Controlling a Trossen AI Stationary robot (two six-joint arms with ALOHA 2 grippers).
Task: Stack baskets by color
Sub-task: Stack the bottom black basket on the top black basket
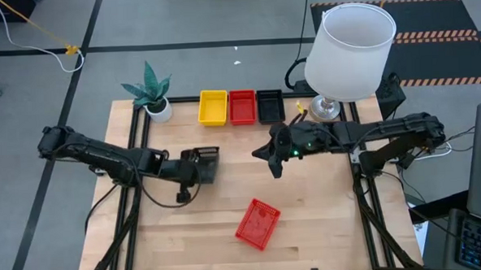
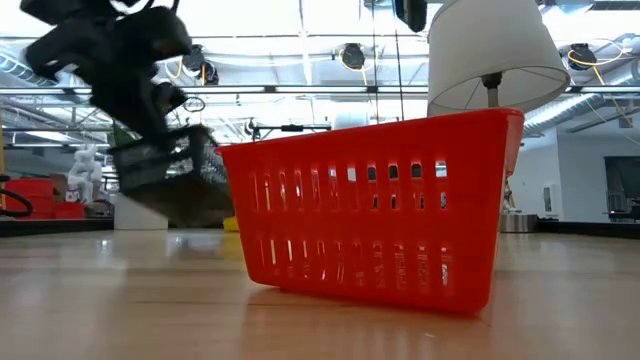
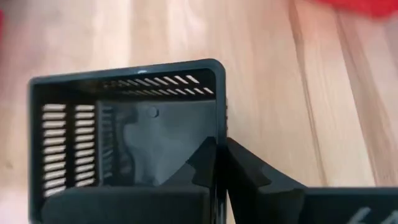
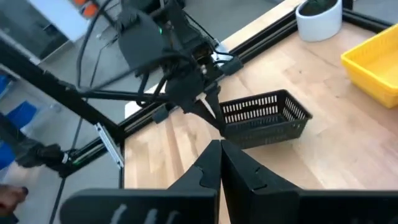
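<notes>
Black basket [image 1: 203, 163] tilted, red basket [image 1: 256, 224] loose

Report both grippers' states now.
Left gripper: shut on the black basket wall.
Right gripper: shut, holding nothing.

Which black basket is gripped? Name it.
The black basket left of the table's middle: the left gripper is shut on its wall. The other black one sits in the back row, untouched.

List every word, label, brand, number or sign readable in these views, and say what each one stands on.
None can be read.
The black plastic mesh basket held by the left gripper carries no lettering.
The lone red plastic mesh basket is unmarked too.
The white lampshade is plain.
Items in the room behind are too blurred to show any text.
</notes>
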